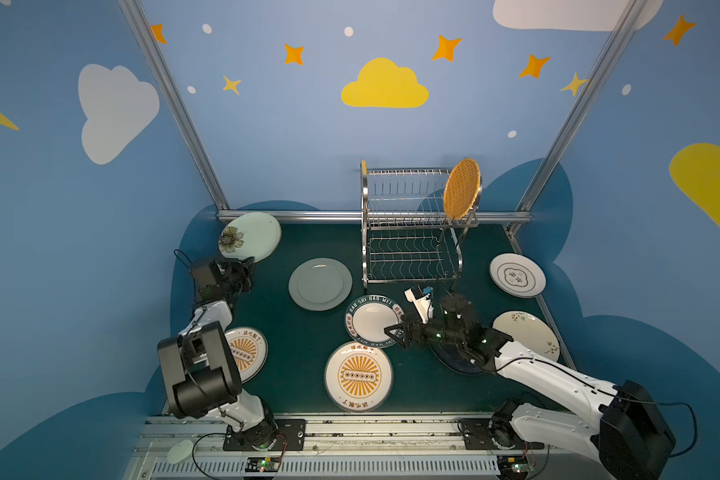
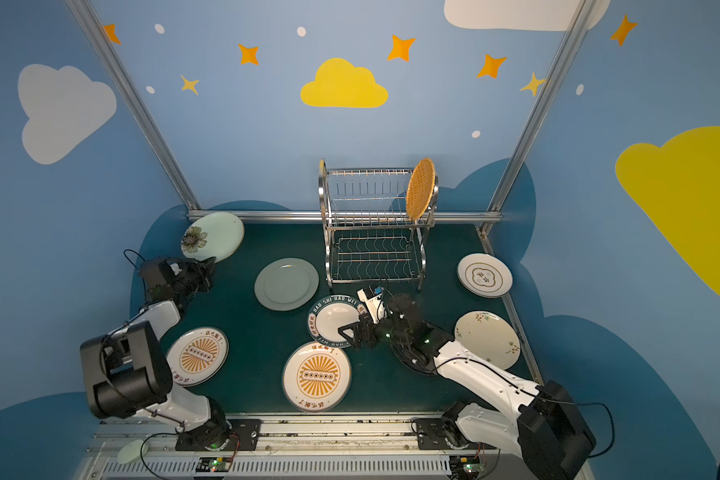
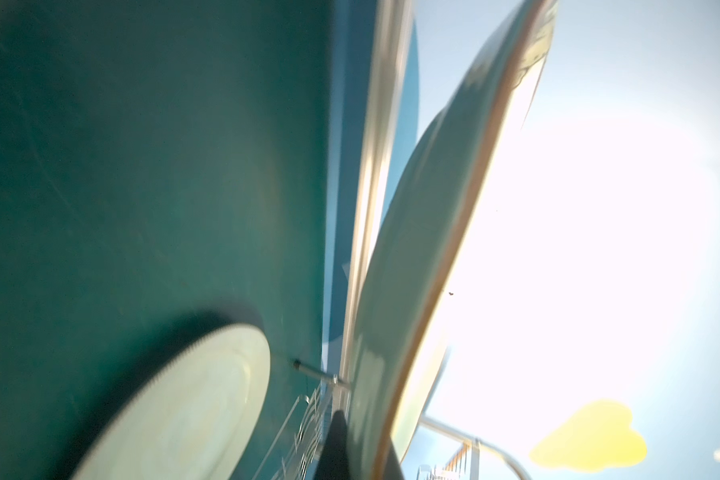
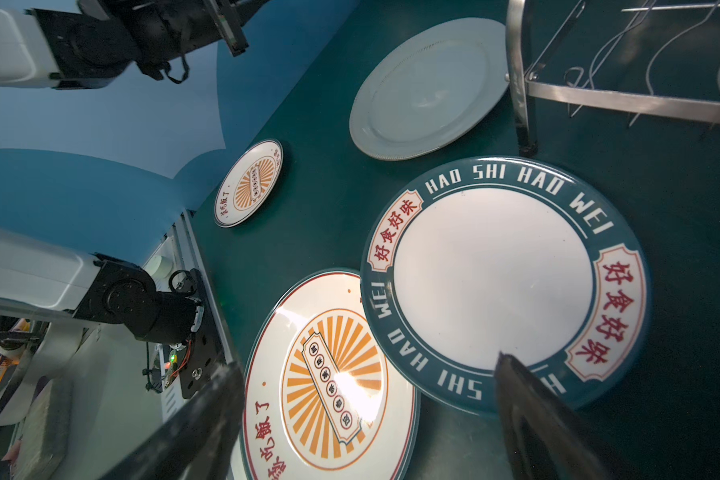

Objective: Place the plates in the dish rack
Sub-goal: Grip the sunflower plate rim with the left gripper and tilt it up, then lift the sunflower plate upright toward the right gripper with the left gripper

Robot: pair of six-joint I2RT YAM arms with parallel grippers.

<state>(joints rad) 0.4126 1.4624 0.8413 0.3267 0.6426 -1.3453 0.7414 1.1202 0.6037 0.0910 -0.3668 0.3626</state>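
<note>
While only the woven plate (image 1: 461, 189) stands on edge at the right end of the rack's (image 1: 364, 241) upper tier, the other plates lie around it on the green surface (image 1: 300, 345). These are a grey plate (image 1: 320, 284), a lettered plate (image 1: 368, 322) whose edge overlaps a sunburst plate (image 1: 358, 376), a second sunburst plate (image 1: 246, 353) by the left arm, an emblem plate (image 1: 517, 275) and a sprig plate (image 1: 526, 334) on the right, and a dark plate (image 1: 449, 360) mostly hidden under the right arm. The floral plate (image 1: 252, 232), at the back left corner, is tilted up off the surface. Its rim is pinched in the left hand (image 1: 248, 262), and the left wrist view shows it edge-on. The right hand (image 1: 393, 337) hovers spread wide over the lettered plate's near rim, holding nothing. The step in hand looks like carrying the floral plate to the rack. The next move probably calls for handing it over to the open right hand, closing that hand on it before the left opens, and moving it gently so the thin rim grip does not slip.
</note>
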